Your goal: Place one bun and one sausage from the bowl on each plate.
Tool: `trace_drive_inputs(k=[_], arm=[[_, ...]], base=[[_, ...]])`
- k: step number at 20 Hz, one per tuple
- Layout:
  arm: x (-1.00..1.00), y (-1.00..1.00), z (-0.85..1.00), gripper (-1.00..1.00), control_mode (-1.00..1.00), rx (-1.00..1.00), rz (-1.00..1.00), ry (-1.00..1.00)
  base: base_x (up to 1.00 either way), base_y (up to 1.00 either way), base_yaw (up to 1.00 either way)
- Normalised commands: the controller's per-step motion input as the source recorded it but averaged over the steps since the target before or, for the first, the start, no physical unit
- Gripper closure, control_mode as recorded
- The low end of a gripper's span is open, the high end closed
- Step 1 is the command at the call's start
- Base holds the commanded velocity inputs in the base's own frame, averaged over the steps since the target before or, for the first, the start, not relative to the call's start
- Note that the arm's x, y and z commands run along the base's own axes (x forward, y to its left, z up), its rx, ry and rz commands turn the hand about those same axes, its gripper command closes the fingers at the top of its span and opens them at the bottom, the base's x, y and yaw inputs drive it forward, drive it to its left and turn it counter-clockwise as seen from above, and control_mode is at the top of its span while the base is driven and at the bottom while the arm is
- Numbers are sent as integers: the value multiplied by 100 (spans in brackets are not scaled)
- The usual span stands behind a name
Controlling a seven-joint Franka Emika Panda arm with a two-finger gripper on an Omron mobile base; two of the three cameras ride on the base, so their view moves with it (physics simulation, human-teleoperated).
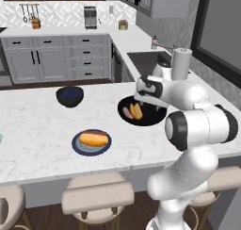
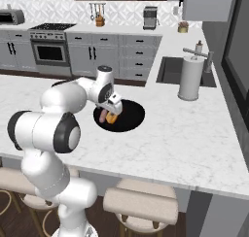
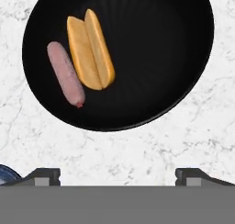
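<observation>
Spread wide apart and holding nothing, the gripper (image 3: 117, 175) hangs above the near edge of the black bowl (image 3: 151, 58), its two dark fingertips (image 3: 43, 175) showing over bare marble in the hand view. From the left base view the gripper (image 1: 141, 101) sits above the bowl (image 1: 153, 115), partly hidden by the arm's own white wrist.

Inside the bowl lie one bun (image 3: 90, 48) and one sausage (image 3: 65, 73), side by side and almost parallel, the sausage just beside the bun and both toward one side of the bowl, with the rest of its black floor bare. In the right base view the bun (image 2: 112, 118) and sausage (image 2: 102, 116) peek out beneath the hand.

On the marble table (image 1: 37, 130), a dark blue-grey plate (image 1: 77, 146) stands well apart from the bowl, nearer the stools, and carries another bun (image 1: 93, 139) across its middle. A smaller dark-blue bowl (image 1: 70, 96) stands farther back on the table.
</observation>
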Motion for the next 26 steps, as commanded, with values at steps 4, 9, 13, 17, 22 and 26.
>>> trace_drive_inputs(k=[4, 9, 13, 17, 22, 26], arm=[[77, 10, -45, -100, -100, 0, 3, 2], [68, 14, -66, -100, -100, -2, 4, 5], [34, 2, -61, -100, -100, -7, 3, 1], [28, 0, -33, -100, -100, -8, 0, -1], [29, 1, -22, -100, -100, -1, 0, -4], [18, 0, -26, -100, -100, 0, 0, -5]], base=[[0, 0, 0], [0, 0, 0], [0, 0, 0], [0, 0, 0], [0, 0, 0], [0, 0, 0]])
